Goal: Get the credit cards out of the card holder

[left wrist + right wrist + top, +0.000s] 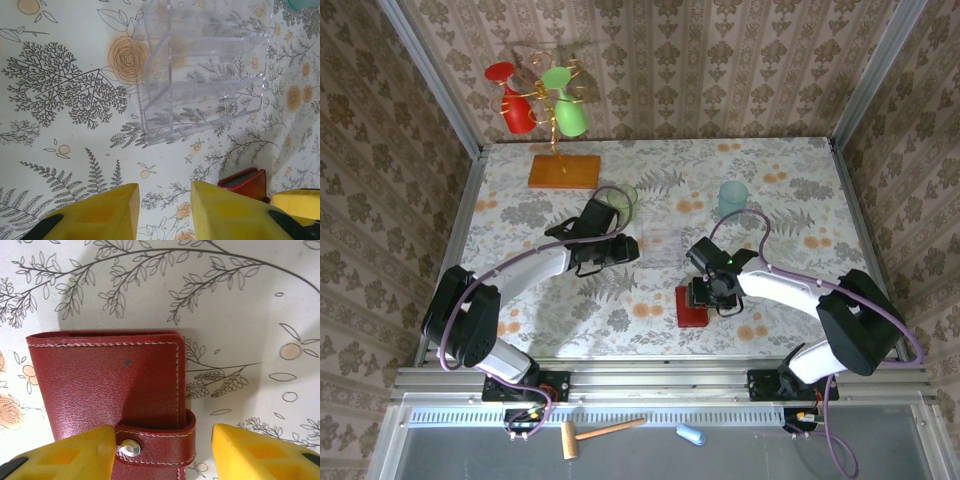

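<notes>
Half-open right gripper straddles the snap tab of the wallet, lower centre, likely to unfasten it. The left gripper hangs narrow, empty

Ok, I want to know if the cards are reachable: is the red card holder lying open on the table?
No, the card holder lies folded shut, with its snap tab wrapped round onto the front cover.

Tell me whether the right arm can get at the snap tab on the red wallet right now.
Probably yes. The right gripper hangs just over the closed card holder, jaws open, its fingers straddling the snap tab, and nothing lies in between.
</notes>
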`<state>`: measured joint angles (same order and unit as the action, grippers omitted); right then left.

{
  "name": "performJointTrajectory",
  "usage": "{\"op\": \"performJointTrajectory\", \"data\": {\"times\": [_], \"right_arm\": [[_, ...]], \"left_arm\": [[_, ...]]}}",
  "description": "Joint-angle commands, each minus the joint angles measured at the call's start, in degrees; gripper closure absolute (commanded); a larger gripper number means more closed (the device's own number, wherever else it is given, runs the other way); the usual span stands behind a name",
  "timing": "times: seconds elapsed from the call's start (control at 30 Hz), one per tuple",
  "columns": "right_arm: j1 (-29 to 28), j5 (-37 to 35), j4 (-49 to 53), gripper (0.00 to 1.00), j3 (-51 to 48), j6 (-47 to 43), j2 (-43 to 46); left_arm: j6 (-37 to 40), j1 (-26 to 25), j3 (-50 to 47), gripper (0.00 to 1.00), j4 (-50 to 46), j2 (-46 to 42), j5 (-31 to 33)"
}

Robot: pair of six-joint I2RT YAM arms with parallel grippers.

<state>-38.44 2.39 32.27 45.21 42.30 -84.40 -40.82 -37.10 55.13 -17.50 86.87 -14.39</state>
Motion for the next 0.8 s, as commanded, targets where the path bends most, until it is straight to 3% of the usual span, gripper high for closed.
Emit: {"op": "performJointTrajectory", "data": {"times": [0.0, 0.47, 0.77], "right_arm": [[0.20, 2.10, -1.17, 0.50, -0.78, 1.36, -0.68], [-2.38, 7.73, -11.98, 0.60, -1.45, 13.65, -1.53], [-7.86, 7.89, -15.62, 0.62, 2.99, 18.58, -6.97]], "left_arm": [[-0.93, -0.51, -0.82, 0.67, 0.13, 0.69, -0.37], [-1.32, -0.78, -1.92, 0.66, -0.23, -0.80, -0.33], [-8.05, -1.04, -9.05, 0.67, 7.09, -3.34, -5.71]]}}
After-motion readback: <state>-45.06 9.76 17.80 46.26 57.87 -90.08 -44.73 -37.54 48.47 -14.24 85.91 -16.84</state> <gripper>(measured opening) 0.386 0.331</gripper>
